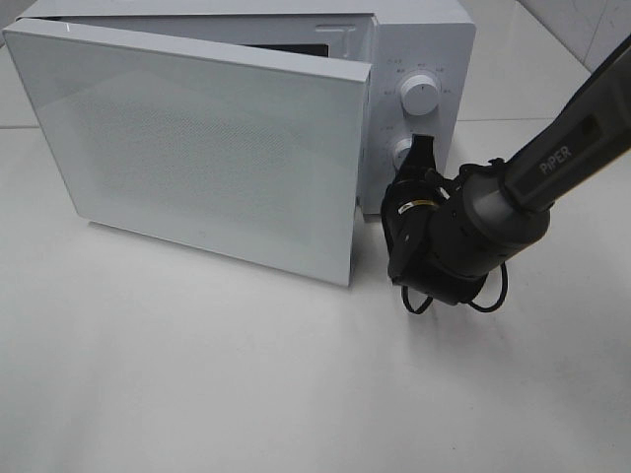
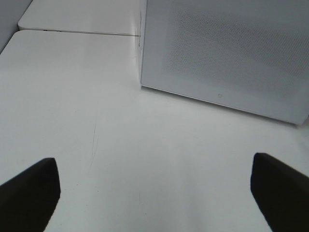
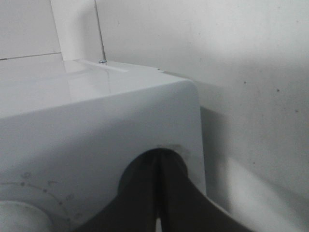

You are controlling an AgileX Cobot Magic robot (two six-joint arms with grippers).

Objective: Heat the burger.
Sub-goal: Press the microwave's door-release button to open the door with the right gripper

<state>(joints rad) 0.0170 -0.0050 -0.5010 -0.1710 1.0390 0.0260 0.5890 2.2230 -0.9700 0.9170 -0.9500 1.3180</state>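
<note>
The burger shows in no view. The white microwave stands at the back with its door swung partly open, hiding the inside. My right gripper is shut and empty, its tips against the control panel beside the lower knob, below the upper knob. In the right wrist view the shut fingers rest on the microwave's panel. My left gripper is open and empty, low over the table, facing the door; it is out of the exterior high view.
The white table stretches in front of the microwave. The open door juts toward the front right. The right arm comes in from the upper right, with a cable loop hanging under the wrist.
</note>
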